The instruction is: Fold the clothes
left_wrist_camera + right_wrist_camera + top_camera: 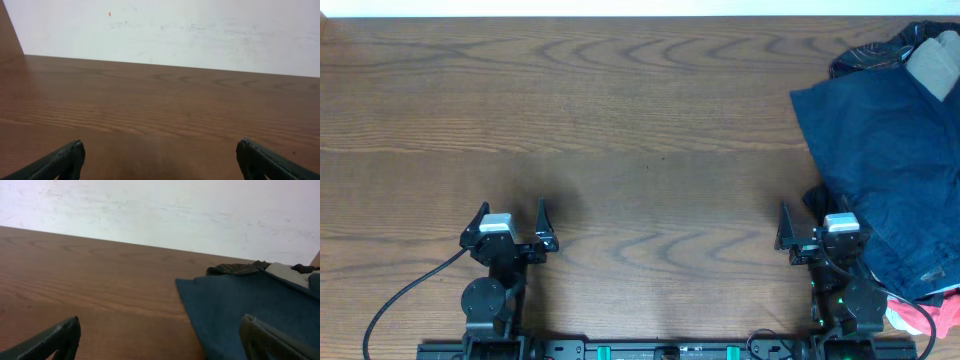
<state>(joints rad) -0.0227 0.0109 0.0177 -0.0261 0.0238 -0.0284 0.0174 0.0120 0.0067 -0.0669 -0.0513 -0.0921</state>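
The clothes (890,160) lie at the right edge of the wooden table (640,120), a dark navy garment spread in a broad, slightly rumpled sheet that runs from the far right corner down toward the near edge. In the right wrist view the same navy cloth (240,305) fills the right half of the tabletop, its left edge running diagonally across the wood. At the far end of the pile a darker patterned piece (870,55) and a pale beige-grey piece (935,60) sit bunched together, and a bit of red and white fabric (920,320) shows at the near right corner. The right gripper (827,215) sits near the front edge just beside the navy cloth, its jaws spread wide and holding nothing; its right side overlaps the garment's edge as seen from above, but contact cannot be told. The left gripper (511,212) rests well apart on the left side over bare wood, jaws equally wide and empty. A white wall (200,30) stands beyond the table's far edge.
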